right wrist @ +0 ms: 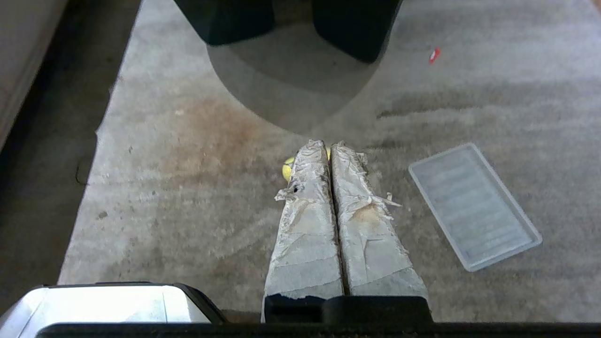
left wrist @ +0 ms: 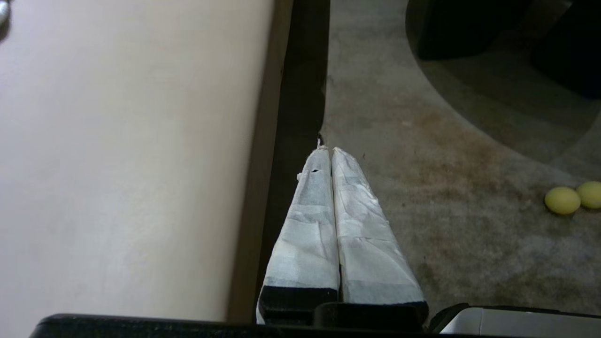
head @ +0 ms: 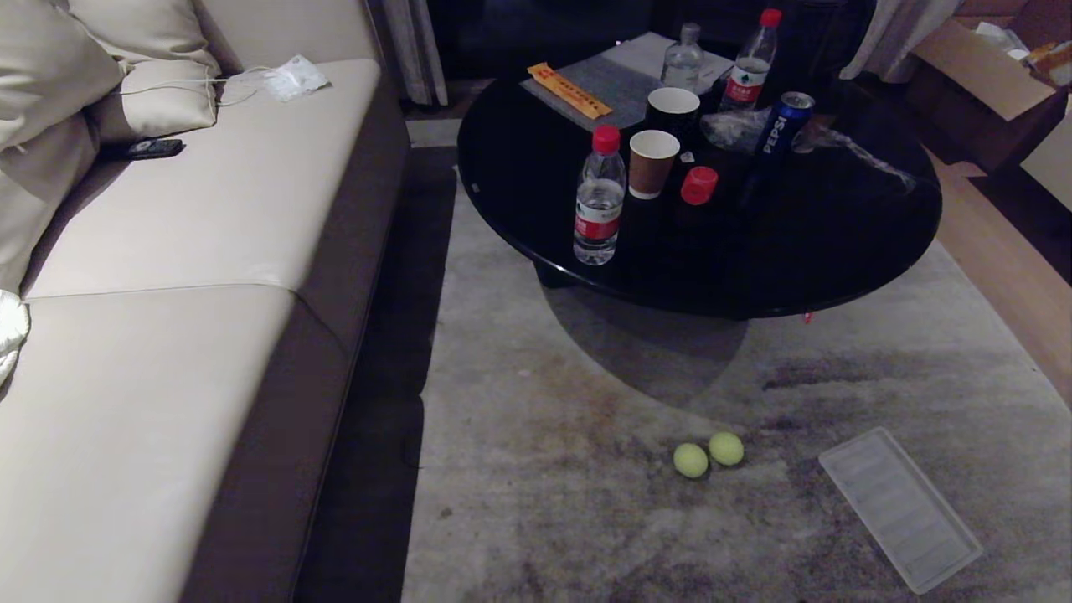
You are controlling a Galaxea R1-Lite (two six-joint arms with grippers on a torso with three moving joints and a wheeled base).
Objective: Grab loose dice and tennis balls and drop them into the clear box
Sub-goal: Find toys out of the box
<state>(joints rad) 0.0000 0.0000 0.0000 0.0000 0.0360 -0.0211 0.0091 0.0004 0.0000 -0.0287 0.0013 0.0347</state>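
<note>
Both grippers were seen pressed together, empty: left gripper point(left wrist: 331, 151) above the rug edge by the sofa point(left wrist: 131, 155), right gripper point(right wrist: 328, 144) above the rug. Two tennis balls point(head: 708, 455) were counted, touching, on the rug point(head: 586, 469); one ribbed lid point(head: 899, 507) lay nearby. The table point(head: 837, 251) top appeared only in the head view; neither gripper appeared there.

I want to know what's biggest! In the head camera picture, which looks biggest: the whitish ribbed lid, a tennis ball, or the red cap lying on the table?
1. Whitish ribbed lid
2. Fuzzy yellow-green tennis ball
3. Loose red bottle cap, about alike, farther away, so unsure.
</note>
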